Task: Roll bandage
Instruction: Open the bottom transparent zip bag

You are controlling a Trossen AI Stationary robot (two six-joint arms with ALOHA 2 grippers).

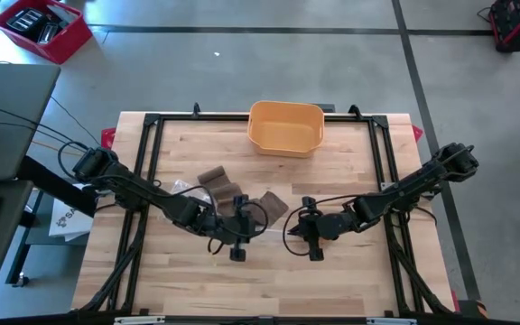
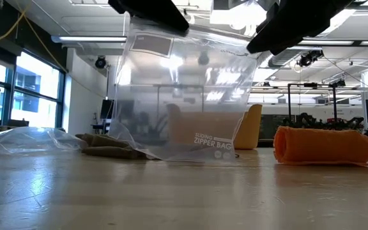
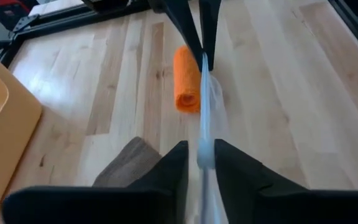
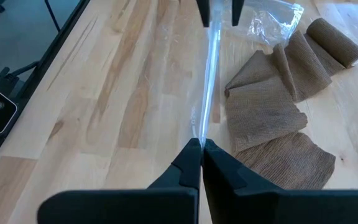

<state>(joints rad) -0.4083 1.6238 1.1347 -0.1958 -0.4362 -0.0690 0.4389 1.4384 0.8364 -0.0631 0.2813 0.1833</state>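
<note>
A clear zipper bag (image 2: 184, 96) hangs upright between my two grippers, which face each other over the middle of the table. My left gripper (image 1: 246, 227) is shut on one end of its top edge and my right gripper (image 1: 303, 231) on the other. A rolled orange bandage (image 2: 324, 145) lies on its side on the wood beside the bag, also seen from the left wrist (image 3: 187, 79). A brown bandage (image 4: 272, 106) lies unrolled in loose folds on the table, on the bag's other side. My left gripper has the bag's top edge (image 3: 202, 146) between its two fingers, at the corner toward the table's left. It comes slanting down from the left, in line with that edge. The bag hangs below with its bottom (image 2: 190, 156) on the table. My right gripper pinches the bag's top edge (image 4: 202, 134) between its shut fingers, at the corner toward the table's right. It comes slanting down from the right, in line with the edge. The edge runs straight across to the other gripper.
A yellow basket (image 1: 285, 126) stands at the table's far edge. A second crumpled clear bag (image 2: 24, 137) lies left of the brown bandage. Black frame rails (image 1: 147, 162) run along the table's sides. Bare wood lies toward the near edge.
</note>
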